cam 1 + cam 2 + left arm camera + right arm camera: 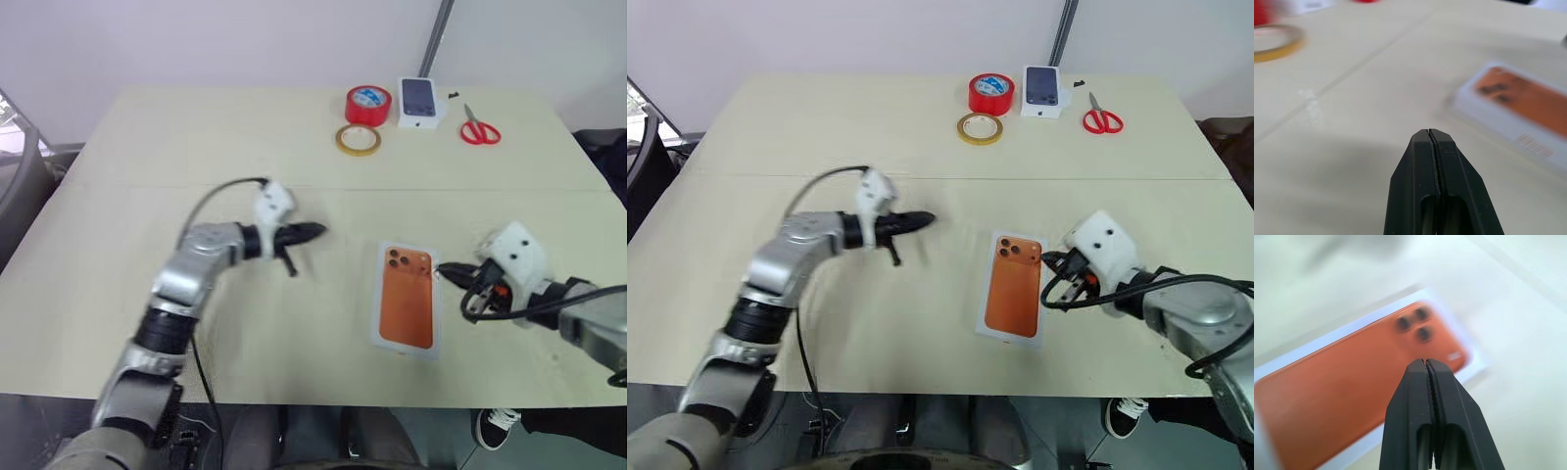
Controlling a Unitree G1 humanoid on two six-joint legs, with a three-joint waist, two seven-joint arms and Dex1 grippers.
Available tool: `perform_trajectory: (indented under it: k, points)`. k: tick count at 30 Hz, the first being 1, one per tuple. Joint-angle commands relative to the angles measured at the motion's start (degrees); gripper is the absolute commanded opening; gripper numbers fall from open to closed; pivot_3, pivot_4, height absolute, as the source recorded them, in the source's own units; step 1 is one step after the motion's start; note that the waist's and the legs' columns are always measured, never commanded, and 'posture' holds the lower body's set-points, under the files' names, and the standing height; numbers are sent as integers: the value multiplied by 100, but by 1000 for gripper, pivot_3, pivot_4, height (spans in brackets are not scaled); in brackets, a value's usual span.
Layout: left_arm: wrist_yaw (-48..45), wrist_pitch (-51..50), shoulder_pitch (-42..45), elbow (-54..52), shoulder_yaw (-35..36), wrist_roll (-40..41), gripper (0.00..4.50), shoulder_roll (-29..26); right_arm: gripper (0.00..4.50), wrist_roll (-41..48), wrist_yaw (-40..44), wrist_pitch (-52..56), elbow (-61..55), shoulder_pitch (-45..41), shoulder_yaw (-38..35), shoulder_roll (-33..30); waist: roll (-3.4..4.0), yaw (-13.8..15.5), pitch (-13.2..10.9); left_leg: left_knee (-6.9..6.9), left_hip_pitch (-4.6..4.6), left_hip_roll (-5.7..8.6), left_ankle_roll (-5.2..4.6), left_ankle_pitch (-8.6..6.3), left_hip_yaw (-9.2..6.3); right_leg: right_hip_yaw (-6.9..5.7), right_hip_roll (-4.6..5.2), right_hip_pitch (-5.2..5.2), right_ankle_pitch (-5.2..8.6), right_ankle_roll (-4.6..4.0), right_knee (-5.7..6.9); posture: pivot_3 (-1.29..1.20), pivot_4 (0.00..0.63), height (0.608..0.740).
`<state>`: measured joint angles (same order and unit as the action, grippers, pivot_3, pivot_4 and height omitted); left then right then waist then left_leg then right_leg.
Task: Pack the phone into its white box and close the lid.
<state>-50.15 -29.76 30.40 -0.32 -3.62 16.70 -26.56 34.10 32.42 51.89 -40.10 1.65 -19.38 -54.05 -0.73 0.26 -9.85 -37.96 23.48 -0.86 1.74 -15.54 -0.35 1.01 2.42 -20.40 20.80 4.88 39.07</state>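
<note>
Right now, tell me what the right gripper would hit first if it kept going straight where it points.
The right gripper, shut, aims down at the lid with the orange phone picture. It would probably meet that printed top near the camera-lens end, though depth is hard to judge.

No text, label or number is legible on anything here.

Left arm stretched forward, left gripper (312, 232) aimed toward 3 o'clock, jaws pressed shut and empty. Right arm bent in from the right edge, right gripper (443, 271) aimed toward 9 o'clock, tilted slightly down, jaws likewise closed on nothing. Both well apart.
</note>
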Motion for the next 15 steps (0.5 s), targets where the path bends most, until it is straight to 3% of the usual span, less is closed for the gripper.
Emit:
perform_trajectory:
  k: [1,5,15]
  points:
    - [1,73,-347,-130,866,255,0,-555,59,-29,71,-474,564,-339,-233,291,-2,-1,-2,-1,0,0,0,0,0,-1,1,0,0,0,0,0,150,740]
    - [49,306,-972,-95,1448,292,0,-1026,59,74,279,-702,1333,-638,-361,513,0,21,-3,0,0,2,0,0,2,-2,7,0,0,0,0,0,150,740]
    - [257,442,-1348,81,1797,324,0,-1227,59,-92,286,-989,1601,-742,-67,794,1,22,-2,0,2,2,-1,-1,3,-5,14,-1,0,0,2,0,150,740]
